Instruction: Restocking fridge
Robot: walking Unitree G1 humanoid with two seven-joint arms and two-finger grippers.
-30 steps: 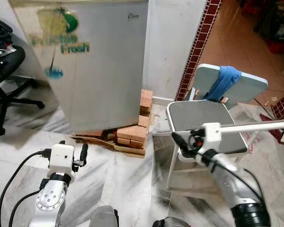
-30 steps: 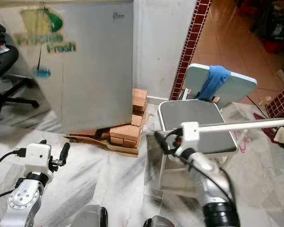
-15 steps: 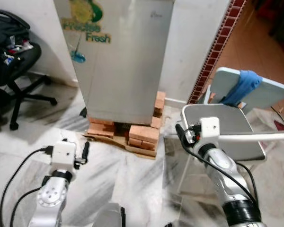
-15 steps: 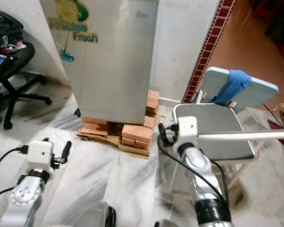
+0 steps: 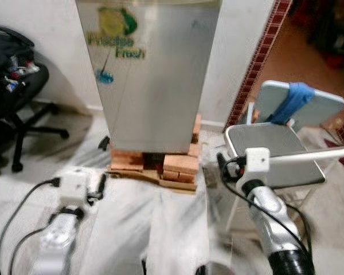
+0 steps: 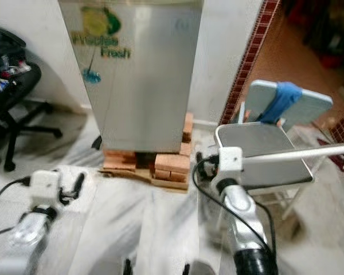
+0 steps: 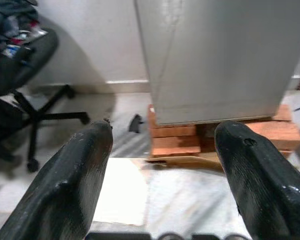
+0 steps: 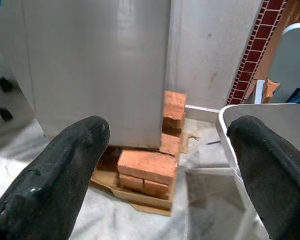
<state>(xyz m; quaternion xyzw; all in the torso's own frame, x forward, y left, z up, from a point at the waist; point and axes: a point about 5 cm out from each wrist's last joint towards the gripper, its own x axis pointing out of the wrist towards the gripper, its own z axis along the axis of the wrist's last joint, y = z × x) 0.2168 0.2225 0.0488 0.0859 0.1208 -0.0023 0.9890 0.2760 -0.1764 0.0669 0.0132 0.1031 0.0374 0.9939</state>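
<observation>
The fridge [image 5: 152, 80] stands shut straight ahead of both grippers, a tall silver box with a green and blue logo [image 5: 116, 34] near the top of its door. It rests on a stack of bricks [image 5: 172, 163] laid on a flat sheet of cardboard [image 8: 132, 196] on the marble floor [image 5: 160, 229].

The left gripper [image 7: 162, 175] is held low over the floor with its two black fingers [image 7: 70, 185] spread wide apart and nothing between them. Seen along those fingers, the lower edge of the fridge and the bricks under it sit in the gap, well beyond the fingertips. Beyond the one finger, off to the side of the fridge, is a black office chair [image 7: 25, 75] on castors, against the white wall [image 7: 90, 40].

The right gripper [image 8: 167, 165] is also spread wide and empty, raised in front of the robot. Between its fingers [image 8: 65, 170] the fridge's right corner and the brick stack show, again well apart from the tips. Just beside the other finger is the rim of a grey chair seat [image 8: 262, 122], nearer than the fridge. In the head views that folding chair stands to the right of the fridge, with a blue cloth [image 5: 292, 100] draped over its pale back. A strip of dark red tiles [image 5: 258, 63] runs up the wall edge between fridge and chair. A white bar [image 5: 312, 156] crosses over the chair from the right.
</observation>
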